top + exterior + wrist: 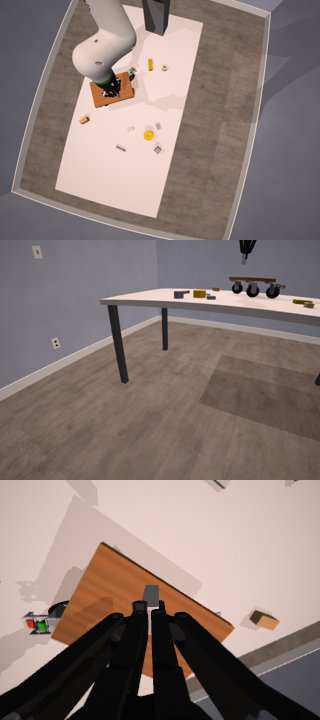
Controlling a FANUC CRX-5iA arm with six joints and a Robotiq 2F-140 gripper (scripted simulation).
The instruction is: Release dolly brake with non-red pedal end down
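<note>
The dolly (112, 90) is a brown wooden board on black casters, standing on the white table; it also shows in the side view (252, 280) and in the wrist view (135, 615). Its brake pedal (132, 70) with a red end and a green end sticks out at one corner, and shows in the wrist view (37, 625) and in the side view (281, 286). My gripper (117, 95) is shut and empty, hanging well above the board's middle; its tips show in the side view (244, 260) and in the wrist view (150, 597).
On the table lie a yellow bar (150, 64), a small cream ring (164, 66), an orange block (84, 120), a yellow disc (147, 135), several small grey blocks (157, 149) and a dark post (155, 15) at the far end.
</note>
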